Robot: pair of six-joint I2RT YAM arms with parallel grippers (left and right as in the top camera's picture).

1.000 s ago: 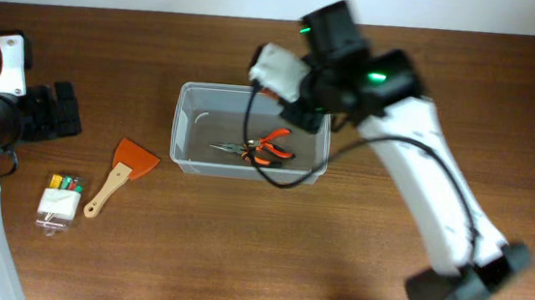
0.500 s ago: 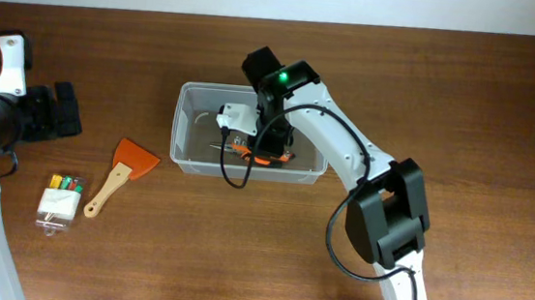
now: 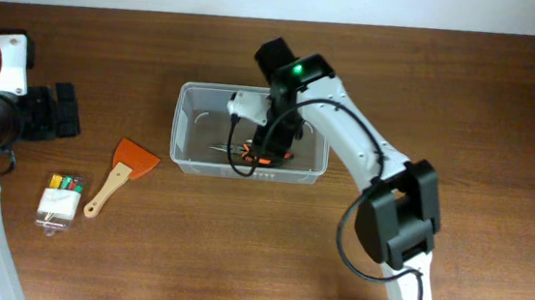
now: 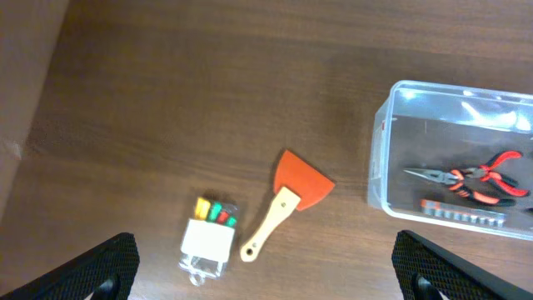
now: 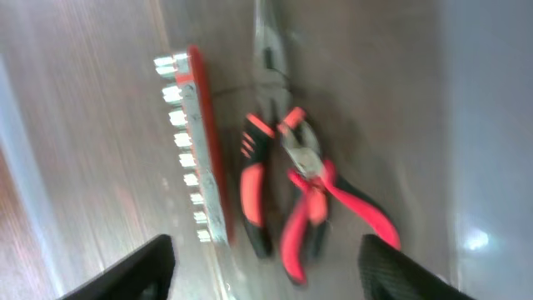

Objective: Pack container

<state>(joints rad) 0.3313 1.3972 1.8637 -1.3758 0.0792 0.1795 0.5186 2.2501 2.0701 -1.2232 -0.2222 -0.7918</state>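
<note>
1. Two grippers are showing, both holding nothing. Right gripper (image 5: 266,254) is hanging inside the container (image 3: 180,133), fingers spread wide over the contents.
2. Container is sitting mid-table, toward far side. Pliers (image 5: 308,196) w/ red-black handles are lying on its floor, and a red bit strip (image 5: 196,150) is lying just beside them, toward near wall.
3. Left gripper (image 4: 266,271) is hovering at far left, fingers spread wide.
4. Orange scraper (image 3: 122,174) and small clear box (image 3: 59,202) are lying on the table (image 3: 504,112), left of container and apart from it.
</note>
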